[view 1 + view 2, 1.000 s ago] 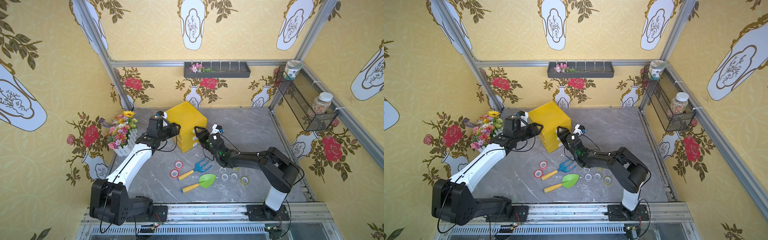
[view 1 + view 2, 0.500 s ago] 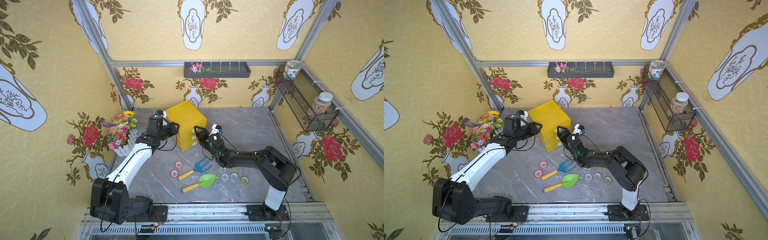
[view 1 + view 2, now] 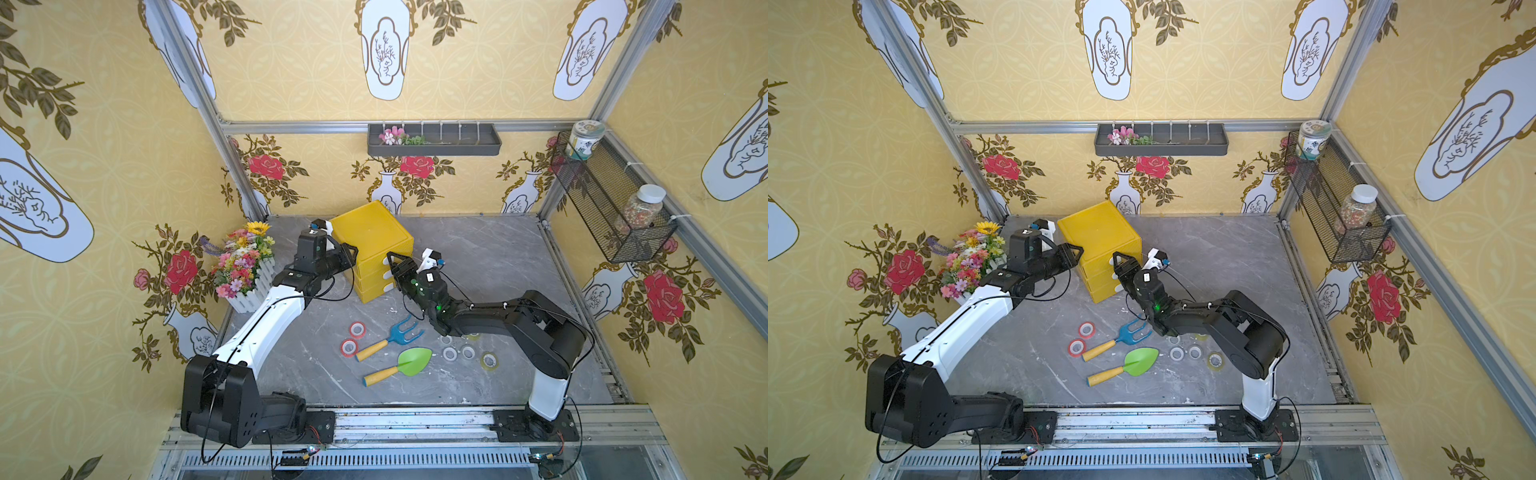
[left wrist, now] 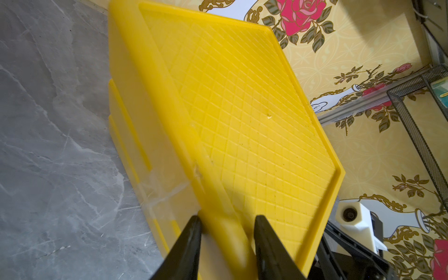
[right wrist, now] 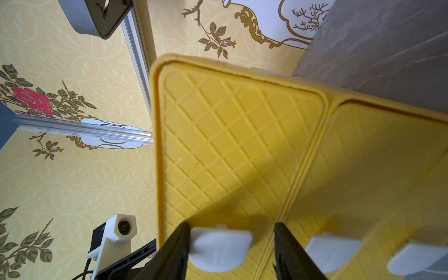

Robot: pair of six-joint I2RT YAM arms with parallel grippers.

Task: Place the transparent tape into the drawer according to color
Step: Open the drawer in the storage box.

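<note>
The left gripper [image 4: 228, 218] pinches a corner of the yellow drawer cabinet [image 3: 370, 230]; the right gripper [image 5: 232, 224], spread around the top white handle [image 5: 220, 249], may slip off if it pulls early.

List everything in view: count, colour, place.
table: one, grey marble
cabinet: one, yellow, three drawers, back of table
fork: one, blue, yellow handle, mid-table
trowel: one, green, yellow handle, nearer the front
red tape: two, beside fork's handle
whitish tape: three, beside trowel's blade
yellowish tape: one, past the whitish; perhaps another under right arm
flowers: one potted bunch, mixed, table's side edge
tray: one, dark grey, back wall, pink flower inside
basket: one, black wire, side wall
jars: two, one clear, one white and green, in basket
left gripper: black, shut on cabinet's top edge
right gripper: black, open around top handle
</note>
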